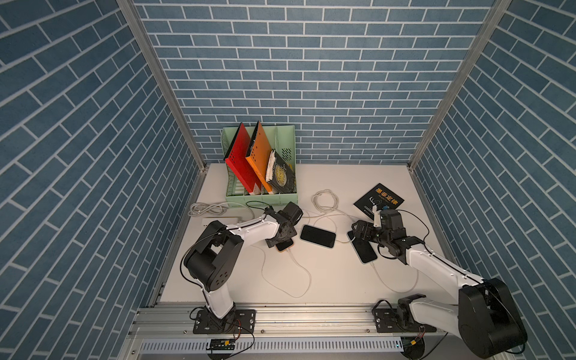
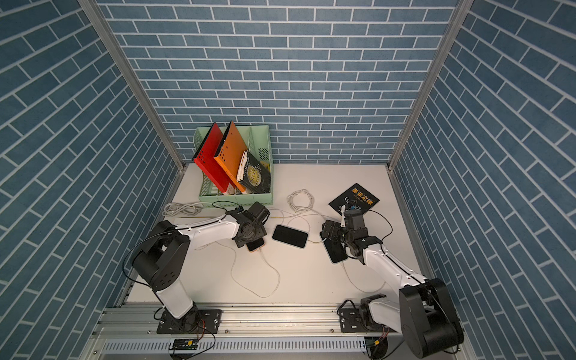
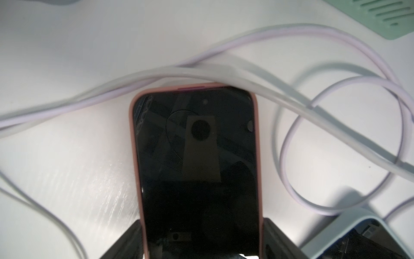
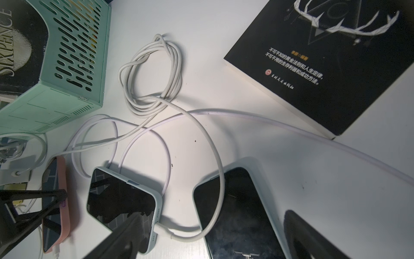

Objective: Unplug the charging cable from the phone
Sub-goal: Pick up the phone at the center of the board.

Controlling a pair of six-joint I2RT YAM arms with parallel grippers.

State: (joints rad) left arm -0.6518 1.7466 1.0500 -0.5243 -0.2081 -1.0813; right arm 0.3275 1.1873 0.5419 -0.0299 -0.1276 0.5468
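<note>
Nothing is unplugged yet — the white charging cable (image 1: 310, 280) is in the port of the pink-cased, dark-screened phone (image 3: 197, 168), lying flat on the white bench (image 1: 343, 274), long axis roughly front-to-back, port end toward the robot. The left hand (image 3: 201, 219) clamps its sides; the right hand (image 4: 212, 214) hangs wide open nearby.

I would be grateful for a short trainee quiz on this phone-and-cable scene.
1. True or false: the right gripper is shut.
2. Which phone sits between the fingers of the left gripper? A: pink-cased phone; B: mint-cased phone; C: none.
3. How many phones lie on the table?
Key: 1 false; 2 A; 3 three.
</note>
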